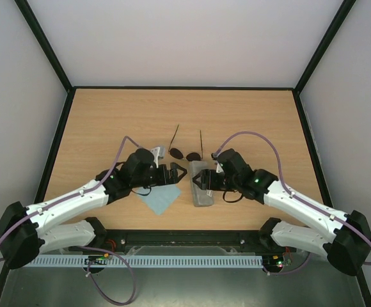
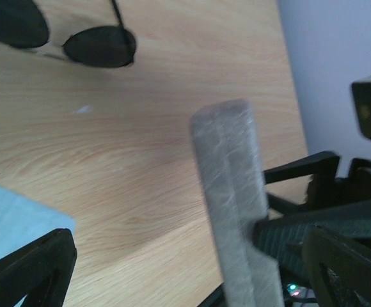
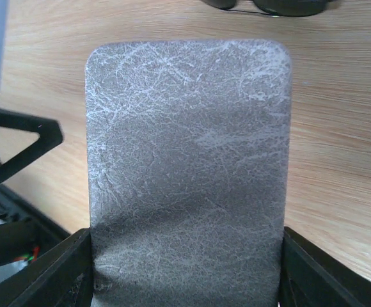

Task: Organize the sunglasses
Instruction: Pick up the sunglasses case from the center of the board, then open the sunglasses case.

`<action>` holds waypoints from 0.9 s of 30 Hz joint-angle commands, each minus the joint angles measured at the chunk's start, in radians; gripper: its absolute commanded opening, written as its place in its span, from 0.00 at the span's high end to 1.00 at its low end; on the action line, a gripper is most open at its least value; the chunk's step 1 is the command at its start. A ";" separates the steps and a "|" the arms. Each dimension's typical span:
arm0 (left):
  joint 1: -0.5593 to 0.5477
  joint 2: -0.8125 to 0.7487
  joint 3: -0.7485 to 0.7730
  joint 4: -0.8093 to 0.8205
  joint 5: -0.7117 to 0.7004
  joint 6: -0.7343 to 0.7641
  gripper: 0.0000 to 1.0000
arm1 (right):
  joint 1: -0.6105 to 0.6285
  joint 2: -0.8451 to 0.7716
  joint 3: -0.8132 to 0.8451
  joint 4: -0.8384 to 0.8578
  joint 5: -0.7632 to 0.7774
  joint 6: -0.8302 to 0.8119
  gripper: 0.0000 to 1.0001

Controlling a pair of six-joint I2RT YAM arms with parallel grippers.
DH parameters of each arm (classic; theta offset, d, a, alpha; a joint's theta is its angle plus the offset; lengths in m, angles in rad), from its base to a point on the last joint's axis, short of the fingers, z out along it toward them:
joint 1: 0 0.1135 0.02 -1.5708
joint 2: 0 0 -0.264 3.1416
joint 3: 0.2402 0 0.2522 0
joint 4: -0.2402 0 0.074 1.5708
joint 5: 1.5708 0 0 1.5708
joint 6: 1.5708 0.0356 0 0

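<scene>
heads up, right jaws are clamped on the middle of the grey case (image 3: 189, 166), left jaws gaping wide and empty. the sunglasses (image 1: 185, 154) sit on the desk (image 1: 109, 121) just past its far end (temples unfolded), so any nudge forward could shove them away
</scene>
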 commanded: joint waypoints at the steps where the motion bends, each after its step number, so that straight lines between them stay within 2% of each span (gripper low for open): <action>1: -0.004 0.028 0.069 0.008 0.020 -0.020 0.01 | 0.006 -0.005 0.056 0.032 -0.092 0.008 0.64; 5: -0.020 0.015 0.070 -0.003 -0.021 -0.039 0.01 | 0.005 0.004 0.092 0.028 -0.059 0.016 0.64; 11: -0.043 -0.069 0.018 -0.022 -0.110 -0.088 0.08 | 0.003 0.042 0.125 0.038 -0.003 0.080 0.64; 18: -0.061 -0.071 0.006 -0.011 -0.099 -0.085 0.02 | -0.001 0.075 0.132 0.100 -0.031 0.136 0.64; 27: -0.108 -0.044 0.001 -0.012 -0.146 -0.102 0.04 | -0.006 0.061 0.143 0.103 -0.033 0.158 0.65</action>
